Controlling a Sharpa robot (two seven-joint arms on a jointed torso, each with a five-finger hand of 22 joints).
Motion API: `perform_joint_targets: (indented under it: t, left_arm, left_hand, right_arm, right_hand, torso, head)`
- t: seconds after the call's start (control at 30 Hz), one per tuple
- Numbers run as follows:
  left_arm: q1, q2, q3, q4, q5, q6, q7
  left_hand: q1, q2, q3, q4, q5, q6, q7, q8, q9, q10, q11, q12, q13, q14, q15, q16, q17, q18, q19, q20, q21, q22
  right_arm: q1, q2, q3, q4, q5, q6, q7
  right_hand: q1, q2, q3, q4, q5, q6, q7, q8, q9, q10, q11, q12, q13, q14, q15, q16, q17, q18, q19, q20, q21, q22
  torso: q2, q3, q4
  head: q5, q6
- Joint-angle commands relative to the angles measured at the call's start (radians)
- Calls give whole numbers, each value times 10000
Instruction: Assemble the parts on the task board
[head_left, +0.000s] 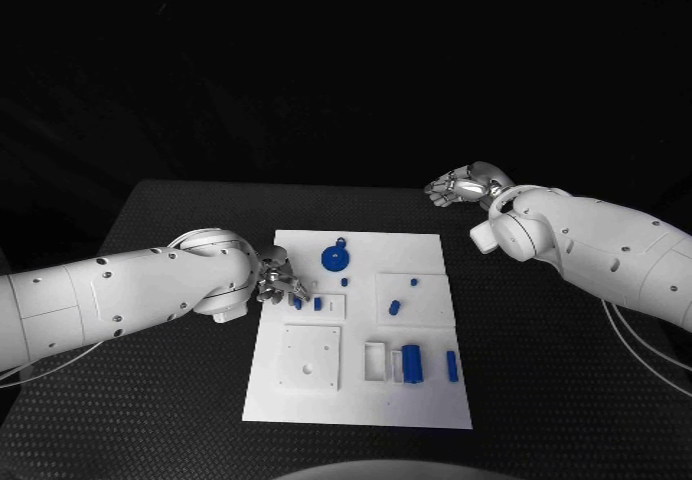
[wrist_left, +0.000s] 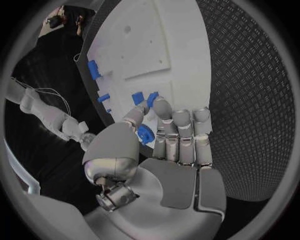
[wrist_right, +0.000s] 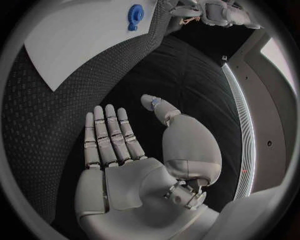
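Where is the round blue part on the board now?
In the head view, the round blue part lies near the task board's far edge, just right of the left hand.

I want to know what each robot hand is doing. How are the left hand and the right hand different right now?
The left hand is over the white task board, while the right hand is off beyond the board's far corner. The left hand pinches a small blue part in its fingers; the right hand holds nothing, its fingers straight and apart. Both are silver hands on white arms.
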Motion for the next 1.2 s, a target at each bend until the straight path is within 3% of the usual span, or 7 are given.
perform_joint_targets:
  t: [0.03,0.5,0.73,0.83,0.93,1.03,1.2]
  left_arm:
    - [-3,17,5,11,-98,124,16]
    - [-4,-14,5,-10,-318,313,-88]
    - [-4,-11,5,-22,-360,351,-111]
    - [-4,-7,5,-32,-358,286,-100]
    - [-4,-5,6,-54,-325,179,-113]
    - [-4,-33,6,-59,-204,-94,-144]
    - [-4,-160,10,-37,222,-681,-30]
  left_hand:
    - [-40,-172,-1,138,-330,87,5,-35,30,2,63,-15,25,-28,-43,58,-6,71,102,-1078,-25,128]
    - [-149,-546,40,380,-820,201,-50,20,138,57,45,30,84,1,-80,117,18,92,140,-1117,-10,153]
    - [-262,-804,70,708,-1649,181,-55,-17,207,42,37,20,117,-22,-102,127,18,107,123,-1142,-34,156]
    - [-410,-998,54,1014,-2118,183,-61,-39,235,39,32,11,131,-29,-112,130,16,118,114,-1154,-57,152]
    - [-715,-1257,-10,1371,-2177,176,-59,-50,258,36,30,5,141,-39,-115,135,18,124,105,-1157,-77,143]
    - [-1054,-1582,199,2121,-2177,163,-82,-50,310,33,9,6,167,-59,-130,159,34,176,76,-1189,-99,143]
    - [-922,-2115,616,3291,-2174,101,-70,-52,429,5,11,24,238,-105,-164,206,62,226,49,-1207,-4,188]
  right_arm:
    - [-3,-6,3,20,12,123,72]
    - [-3,-8,2,23,12,120,76]
    - [-3,-12,2,21,12,115,76]
    - [-3,-6,2,25,12,117,77]
    - [-3,-5,2,17,12,118,77]
    - [-5,-5,2,10,12,112,80]
    - [-16,-8,2,12,12,110,83]
  right_hand:
    - [-71,37,-83,6,57,-76,87,34,-17,-22,26,-14,-17,-70,28,50,-14,-140,-63,28,-60,16]
    - [-81,33,-90,13,60,-79,88,34,-19,-24,27,-14,-17,-73,30,55,-18,-140,-63,31,-66,20]
    - [-84,32,-92,16,61,-81,89,34,-20,-25,27,-13,-17,-74,31,57,-20,-139,-62,31,-69,22]
    - [-86,31,-94,17,61,-81,89,34,-21,-25,27,-13,-17,-75,31,58,-21,-139,-62,32,-70,23]
    - [-87,30,-95,19,61,-82,90,34,-21,-26,27,-13,-17,-76,32,59,-22,-138,-62,32,-72,24]
    - [-90,30,-97,21,61,-82,90,35,-21,-25,27,-13,-17,-76,32,60,-23,-138,-62,33,-73,25]
    - [-95,30,-99,25,61,-82,90,35,-22,-26,28,-13,-17,-76,33,61,-24,-138,-62,34,-74,26]
  torso:
    - [-5,-9,5]
    - [-2,-9,5]
    - [-7,-11,10]
    - [-7,-7,13]
    - [-6,-4,10]
    - [-9,-5,6]
    - [-5,-4,-1]
  head:
    - [-1,-2]
    - [-11,-16]
    - [-19,-29]
    - [-17,-30]
    - [-18,-26]
    - [-15,-21]
    - [-15,-19]
